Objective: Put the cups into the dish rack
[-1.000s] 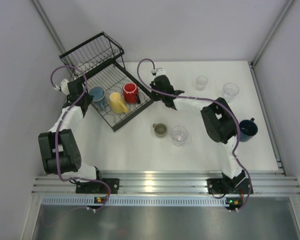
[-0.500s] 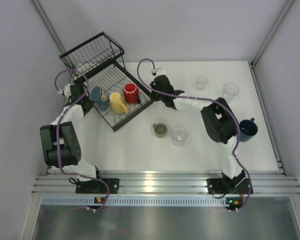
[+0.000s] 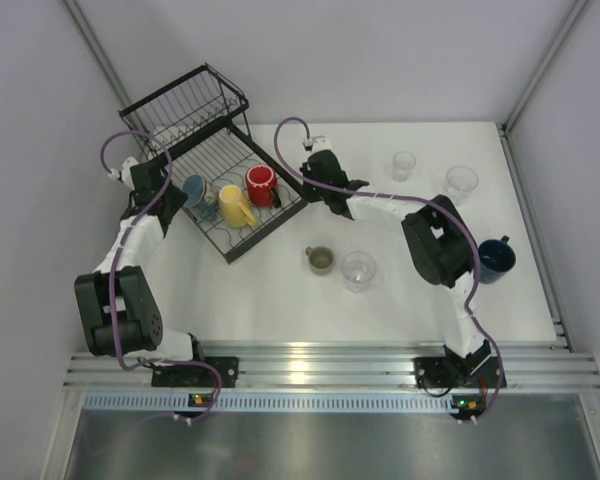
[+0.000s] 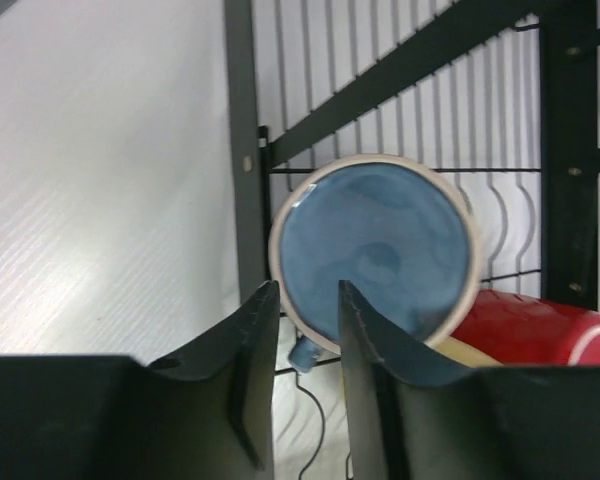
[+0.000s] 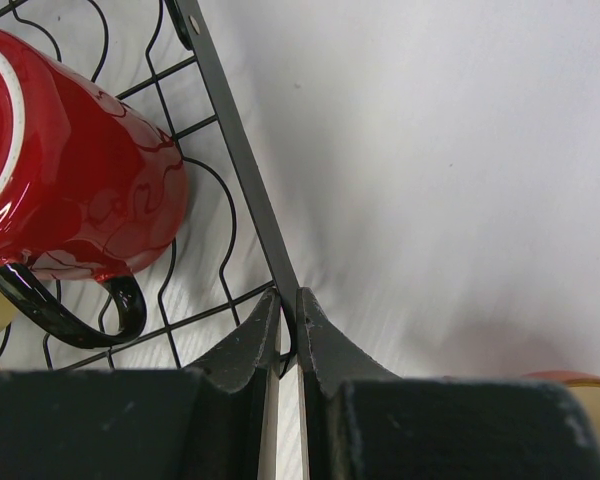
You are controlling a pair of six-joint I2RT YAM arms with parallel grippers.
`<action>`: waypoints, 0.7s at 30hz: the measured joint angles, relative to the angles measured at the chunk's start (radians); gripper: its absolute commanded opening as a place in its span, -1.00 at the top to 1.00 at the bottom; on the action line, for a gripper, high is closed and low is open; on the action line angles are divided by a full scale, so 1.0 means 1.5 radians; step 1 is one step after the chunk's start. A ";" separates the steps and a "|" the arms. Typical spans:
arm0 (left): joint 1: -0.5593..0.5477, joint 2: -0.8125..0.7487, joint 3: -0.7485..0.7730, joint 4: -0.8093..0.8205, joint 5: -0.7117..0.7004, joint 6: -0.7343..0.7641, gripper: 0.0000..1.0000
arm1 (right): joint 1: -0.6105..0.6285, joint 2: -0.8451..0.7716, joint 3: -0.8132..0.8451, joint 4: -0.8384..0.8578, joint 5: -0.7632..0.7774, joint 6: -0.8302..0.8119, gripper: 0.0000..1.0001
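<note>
Cups first, from overhead: blue cup (image 3: 193,188), yellow cup (image 3: 235,205) and red cup (image 3: 261,185) lie in the low tray of the dish rack (image 3: 185,120), upper left of the frame. An olive-grey mug (image 3: 320,260) and a clear tumbler (image 3: 358,270) stand mid-table. Two more tumblers (image 3: 403,165) sit upper right, and a dark blue mug (image 3: 495,258) is by the right arm's elbow. The left gripper (image 3: 177,190) is at the blue cup, and the right gripper (image 3: 302,193) is at the tray's right edge.

From the left wrist, the left gripper (image 4: 308,295) has its fingers parted in front of the blue cup's base. I'd guess they aren't pinching it, though the contact is hard to read. The cup lies tipped on the rack wires (image 4: 245,150).

From the right wrist, the right gripper (image 5: 288,305) has its fingers nearly pressed together on the rack's black edge bar (image 5: 225,120), with the red cup (image 5: 70,180) on its side just beyond.

The mugs look glazed: stiff, weighty and slick (a rim-wall pinch or the handle seems safest). The tumblers look light and thin, so I'd take them gently at the rim.
</note>
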 measured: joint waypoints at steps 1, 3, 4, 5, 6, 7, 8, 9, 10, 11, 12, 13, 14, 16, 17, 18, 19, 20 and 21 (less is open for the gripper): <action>-0.003 -0.009 0.000 0.004 0.006 0.004 0.22 | 0.000 0.000 0.000 0.000 0.000 0.000 0.92; -0.007 -0.018 0.000 0.013 0.017 0.016 0.17 | 0.000 0.000 0.000 0.000 0.000 0.000 0.85; -0.009 -0.019 0.000 0.018 0.025 0.021 0.13 | 0.000 0.000 0.000 0.000 0.000 0.000 0.84; -0.011 -0.017 0.000 0.020 0.034 0.027 0.12 | 0.000 -0.001 0.000 0.000 0.000 0.000 0.81; -0.013 -0.013 0.000 0.022 0.044 0.033 0.12 | 0.000 -0.001 0.000 -0.001 0.000 0.001 0.80; -0.014 -0.007 0.000 0.024 0.055 0.036 0.11 | 0.000 -0.001 0.000 -0.002 -0.001 0.001 0.80; -0.017 0.002 0.001 0.025 0.066 0.040 0.10 | 0.000 -0.002 0.000 -0.003 -0.001 0.001 0.79; -0.019 0.013 0.003 0.025 0.075 0.045 0.10 | 0.000 -0.002 0.000 -0.004 -0.001 0.001 0.79; -0.021 0.024 0.007 0.025 0.082 0.048 0.11 | 0.000 -0.003 0.000 -0.005 -0.001 0.001 0.79; -0.024 0.039 0.013 0.030 0.086 0.051 0.10 | 0.000 -0.003 0.000 -0.006 -0.001 0.001 0.79; -0.025 0.048 0.022 0.032 0.086 0.054 0.10 | 0.000 -0.004 0.000 -0.007 0.000 0.001 0.79; -0.025 0.055 0.030 0.035 0.087 0.055 0.10 | 0.000 -0.004 -0.001 -0.008 0.000 0.001 0.79; -0.025 0.061 0.035 0.037 0.088 0.054 0.10 | 0.000 -0.004 0.000 -0.010 0.000 0.001 0.79; -0.025 0.067 0.038 0.043 0.089 0.054 0.11 | 0.000 -0.006 -0.001 -0.014 0.001 0.001 0.79; -0.026 0.068 0.039 0.046 0.091 0.055 0.10 | 0.000 -0.007 -0.001 -0.017 0.001 0.001 0.79; -0.027 0.069 0.039 0.047 0.091 0.055 0.10 | 0.000 -0.008 -0.001 -0.019 0.002 0.001 0.79; -0.029 0.069 0.040 0.047 0.091 0.055 0.11 | 0.000 -0.008 -0.002 -0.020 0.003 0.001 0.79; -0.031 0.070 0.041 0.047 0.091 0.055 0.10 | 0.000 -0.010 -0.003 -0.021 0.005 0.001 0.79; -0.032 0.072 0.042 0.048 0.092 0.055 0.10 | 0.000 -0.011 -0.005 -0.020 0.006 0.001 0.79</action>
